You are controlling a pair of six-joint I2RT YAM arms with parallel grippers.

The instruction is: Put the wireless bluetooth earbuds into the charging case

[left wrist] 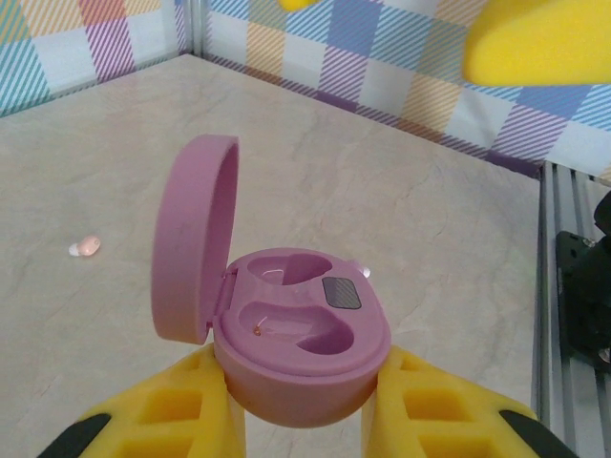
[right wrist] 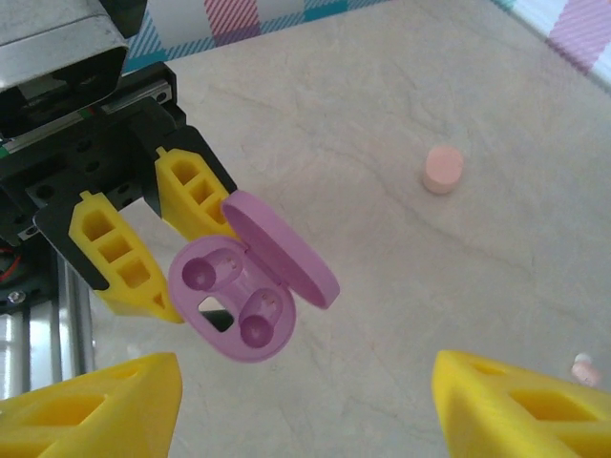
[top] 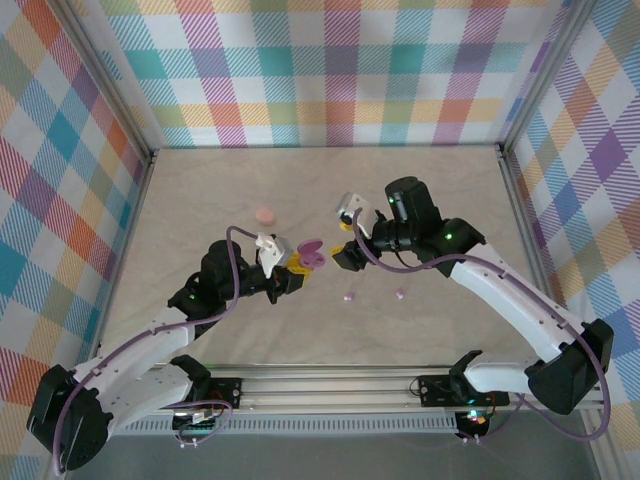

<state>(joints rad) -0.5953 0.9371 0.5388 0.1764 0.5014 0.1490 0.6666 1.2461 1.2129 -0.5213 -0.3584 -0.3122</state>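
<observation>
Marbled tabletop (top: 200,190), plaid walls. Left claw (top: 288,268) clamps open purple case (left wrist: 301,324) over mid-table, sockets empty. Right claw (top: 345,240) wide, empty. Purple earbud (top: 348,297) and second earbud (top: 399,293) lie toward near edge, right arm nearer.

2 arms meet above the middle of the surface, grippers facing each other.
Left arm (top: 150,352) stretches forward and inward, left gripper (top: 298,264) clamped on the charging case (left wrist: 301,343). Right arm (top: 500,290) bends inward, right gripper (top: 340,242) fingers (right wrist: 95,410) spread wide.
</observation>
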